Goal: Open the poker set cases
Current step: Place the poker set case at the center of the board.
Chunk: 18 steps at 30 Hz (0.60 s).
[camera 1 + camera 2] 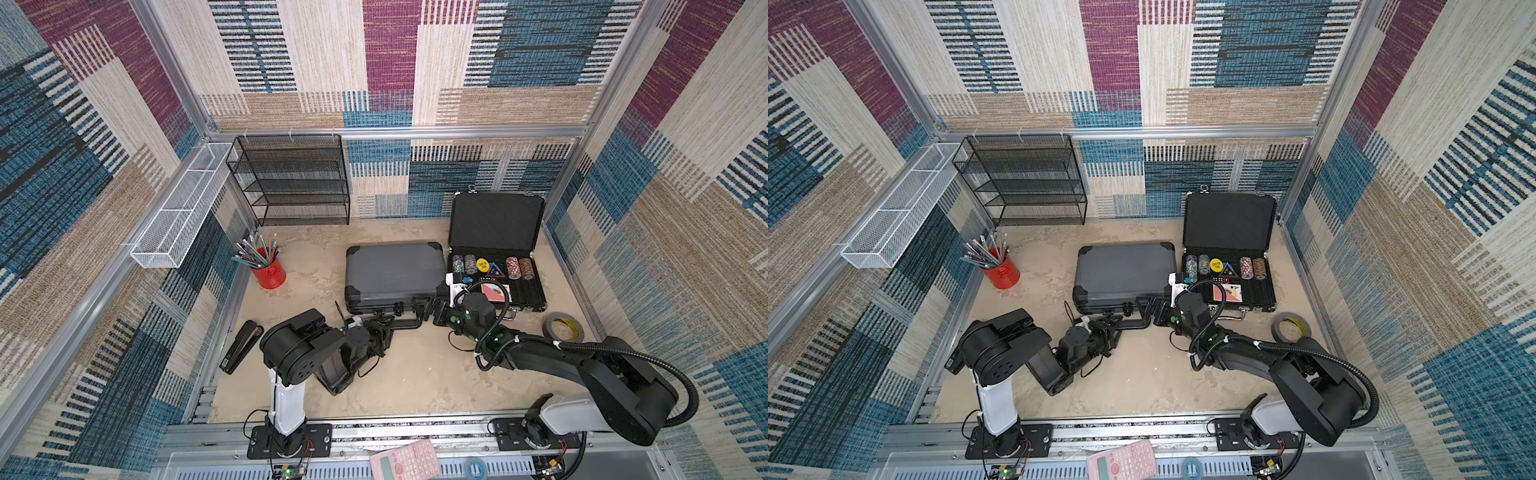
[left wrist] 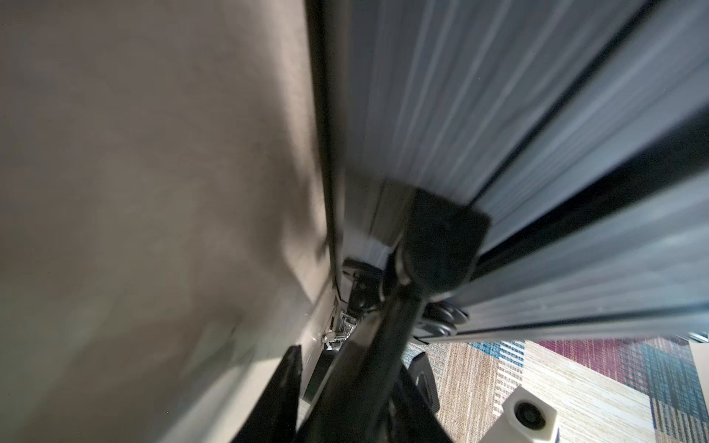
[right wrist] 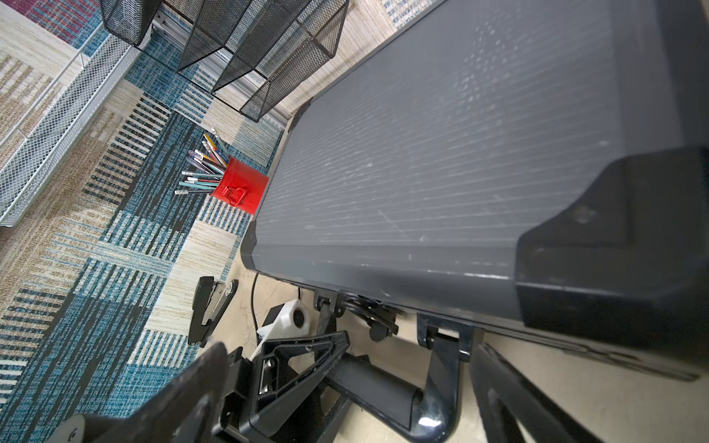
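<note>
Right gripper (image 1: 427, 311) stands wide open astride the black handle (image 3: 368, 383) of the closed grey ribbed case with black corner caps (image 1: 395, 270), mid-table. Beside it is the left gripper (image 1: 387, 323), grip state not discernible. Slim black case (image 1: 496, 222), just beside it, is already open. Next step, as judged: free and raise the grey lid.

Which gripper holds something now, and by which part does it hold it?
The left gripper has its jaws around the handle of the grey case; whether they pinch it cannot be told. The right gripper is open, holding nothing.
</note>
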{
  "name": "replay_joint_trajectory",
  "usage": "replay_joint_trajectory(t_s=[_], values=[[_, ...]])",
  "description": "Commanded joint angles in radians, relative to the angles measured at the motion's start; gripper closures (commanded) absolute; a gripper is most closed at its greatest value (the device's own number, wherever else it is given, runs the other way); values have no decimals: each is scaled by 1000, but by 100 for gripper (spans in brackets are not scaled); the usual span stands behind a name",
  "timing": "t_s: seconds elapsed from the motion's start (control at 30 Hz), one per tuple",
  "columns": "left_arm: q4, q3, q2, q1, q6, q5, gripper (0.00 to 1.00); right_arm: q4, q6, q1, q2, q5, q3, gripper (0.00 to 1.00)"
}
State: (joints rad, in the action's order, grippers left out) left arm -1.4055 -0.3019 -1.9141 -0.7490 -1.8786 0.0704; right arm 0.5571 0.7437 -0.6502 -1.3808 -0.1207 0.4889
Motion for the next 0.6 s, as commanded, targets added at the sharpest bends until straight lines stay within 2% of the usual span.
replay_joint_trajectory(t_s=[0.0,0.57], values=[[-6,9,12,-2,-24,-13,60,6,-25,0,2,5,10,0],[-5,68,67,-15,21,6,46,-1,-35,0,-4,-5,14,1]])
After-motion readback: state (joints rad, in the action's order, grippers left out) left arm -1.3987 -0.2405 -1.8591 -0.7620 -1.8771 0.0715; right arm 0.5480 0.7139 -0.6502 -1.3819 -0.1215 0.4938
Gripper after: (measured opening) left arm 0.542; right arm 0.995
